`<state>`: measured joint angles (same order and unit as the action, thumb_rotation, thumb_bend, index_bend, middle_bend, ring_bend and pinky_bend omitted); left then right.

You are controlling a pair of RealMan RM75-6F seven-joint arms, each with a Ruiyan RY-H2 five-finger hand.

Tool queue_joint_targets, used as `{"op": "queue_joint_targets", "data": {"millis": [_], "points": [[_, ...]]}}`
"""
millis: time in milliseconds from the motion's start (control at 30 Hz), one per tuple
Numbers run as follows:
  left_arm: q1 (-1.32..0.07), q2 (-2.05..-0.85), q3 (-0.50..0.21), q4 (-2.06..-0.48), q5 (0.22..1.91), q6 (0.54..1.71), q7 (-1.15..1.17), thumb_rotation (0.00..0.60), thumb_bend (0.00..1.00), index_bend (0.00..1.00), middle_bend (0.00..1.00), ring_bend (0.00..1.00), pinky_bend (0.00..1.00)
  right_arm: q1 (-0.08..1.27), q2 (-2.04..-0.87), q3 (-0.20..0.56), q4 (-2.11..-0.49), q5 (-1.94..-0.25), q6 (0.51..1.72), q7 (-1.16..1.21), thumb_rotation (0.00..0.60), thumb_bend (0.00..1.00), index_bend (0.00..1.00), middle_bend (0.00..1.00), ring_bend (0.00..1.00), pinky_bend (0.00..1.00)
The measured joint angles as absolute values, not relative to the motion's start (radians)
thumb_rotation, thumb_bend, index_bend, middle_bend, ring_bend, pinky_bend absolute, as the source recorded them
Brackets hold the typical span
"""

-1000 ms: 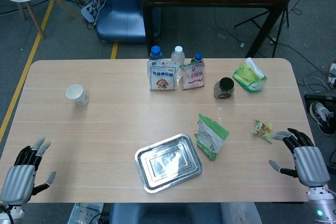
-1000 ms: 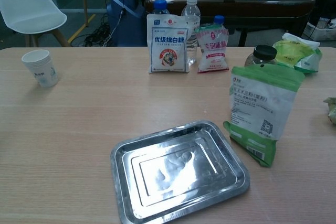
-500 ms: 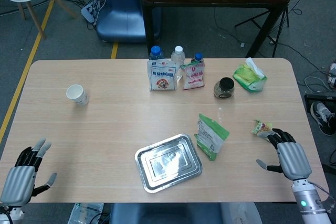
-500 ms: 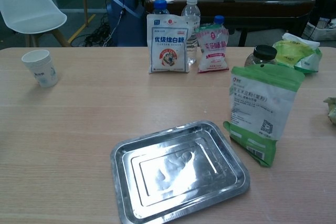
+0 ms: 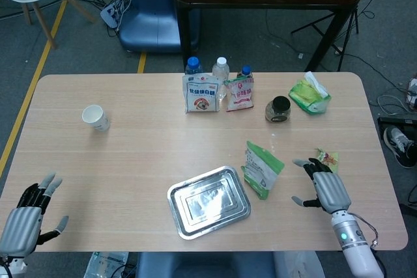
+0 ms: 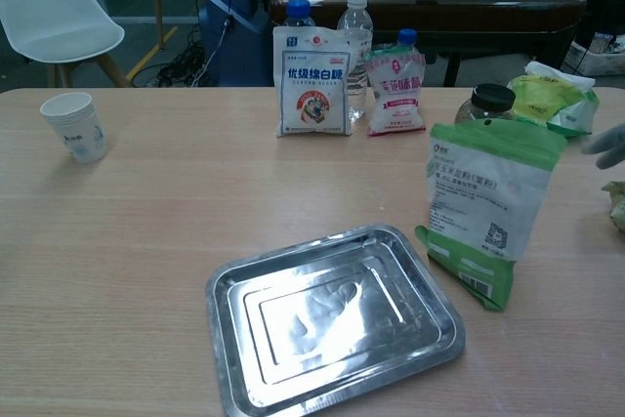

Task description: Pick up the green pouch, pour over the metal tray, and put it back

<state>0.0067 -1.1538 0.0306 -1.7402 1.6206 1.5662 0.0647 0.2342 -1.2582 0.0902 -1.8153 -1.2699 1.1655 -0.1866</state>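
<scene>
1. The green pouch (image 5: 262,168) stands upright on the table (image 5: 130,154), just right of the metal tray (image 5: 209,201). Nothing touches it.
2. The tray lies flat near the table's front edge; in the chest view its bottom mirrors the ceiling light.
3. The right hand (image 5: 322,184) hovers over the table to the right of the pouch and apart from it. Its fingers are spread and it holds nothing. In the chest view only blurred fingertips (image 6: 607,143) show at the right edge.
4. The left hand (image 5: 27,211) sits at the front left corner of the table, fingers apart, holding nothing.
5. A small snack packet (image 5: 328,159) lies just behind the right hand.
6. Along the back of the table: a white bag (image 5: 201,94), a pink-and-white bag (image 5: 239,92), three bottles (image 5: 221,69) behind them, a dark-lidded jar (image 5: 279,109) and a yellow-green bag (image 5: 309,96).
7. A paper cup (image 5: 95,118) stands alone on the left side.
</scene>
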Motion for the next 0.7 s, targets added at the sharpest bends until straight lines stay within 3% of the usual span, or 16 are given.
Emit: {"op": "queue_joint_targets", "data": {"millis": [700], "points": [[0.008, -1.16, 0.032, -1.697, 1.608, 1.562, 0.017, 0.6, 0.28, 0.1, 0.03, 0.12, 0.06, 0.342, -1.511, 0.151, -1.647, -1.109, 1.086, -0.183, 0.6, 0.0, 0.11, 0.18, 0.07, 0.18]]}}
